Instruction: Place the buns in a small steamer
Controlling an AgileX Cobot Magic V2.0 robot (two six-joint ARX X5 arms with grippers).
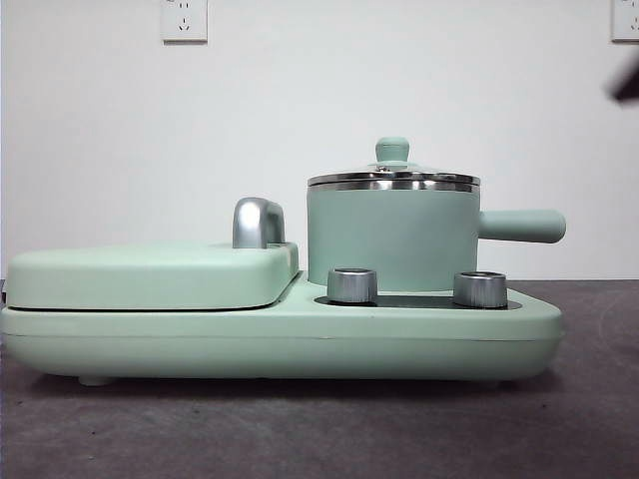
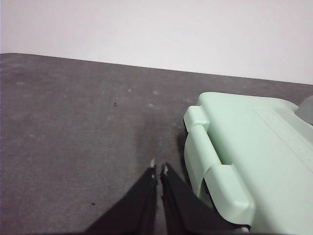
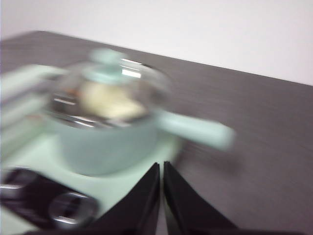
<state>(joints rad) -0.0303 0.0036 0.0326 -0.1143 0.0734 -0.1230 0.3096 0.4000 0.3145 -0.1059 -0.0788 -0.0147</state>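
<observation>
The small steamer [image 1: 391, 236] is a mint-green pot with a steel rim, a straight side handle and a glass lid with a green knob; its lid is on. In the blurred right wrist view the steamer [image 3: 105, 132] shows a pale bun [image 3: 110, 100] through the glass lid. My right gripper [image 3: 161, 166] is shut and empty, up in the air to the right of the pot, clear of its handle. My left gripper [image 2: 159, 170] is shut and empty, low over the grey table beside the appliance's flat end. A black tip [image 1: 627, 85] of an arm shows at the upper right of the front view.
The steamer stands on a mint-green cooker base [image 1: 280, 334] with two steel knobs [image 1: 351, 284]. A flat hinged griddle cover [image 1: 150, 271] with a chrome handle [image 1: 257, 222] fills the base's left half. The grey table [image 2: 73, 122] spreads around it.
</observation>
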